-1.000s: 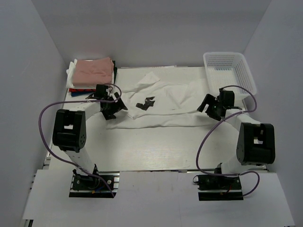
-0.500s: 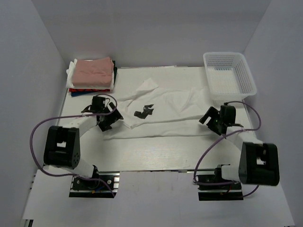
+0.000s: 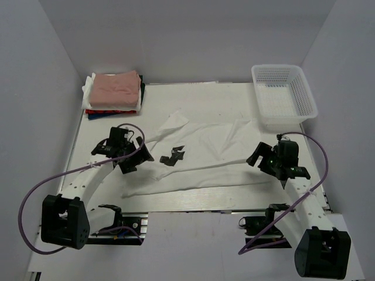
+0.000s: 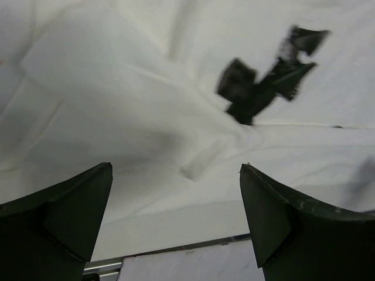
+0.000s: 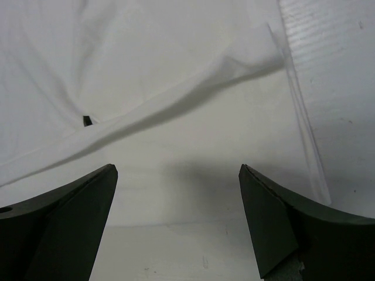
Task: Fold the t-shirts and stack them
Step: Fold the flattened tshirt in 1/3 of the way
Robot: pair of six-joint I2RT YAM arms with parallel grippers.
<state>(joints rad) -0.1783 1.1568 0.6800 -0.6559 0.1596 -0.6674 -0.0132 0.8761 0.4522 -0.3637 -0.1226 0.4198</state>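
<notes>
— White t-shirt: where does it lie?
— Spread out and rumpled across the middle of the surface, between the two arms, its black print facing up.
— Any wording on that print?
— Only jagged black shapes. The left wrist view blurs them, so nothing reads as letters.
— And the tools?
— The left tool hangs over the shirt's left end with its fingers spread, pinching nothing. The right tool is likewise spread, over the shirt's right end.
— Other shirts?
— A folded stack sits in the far left corner with a dusty-pink shirt on top, well apart from the mesh basket at far right.
</notes>
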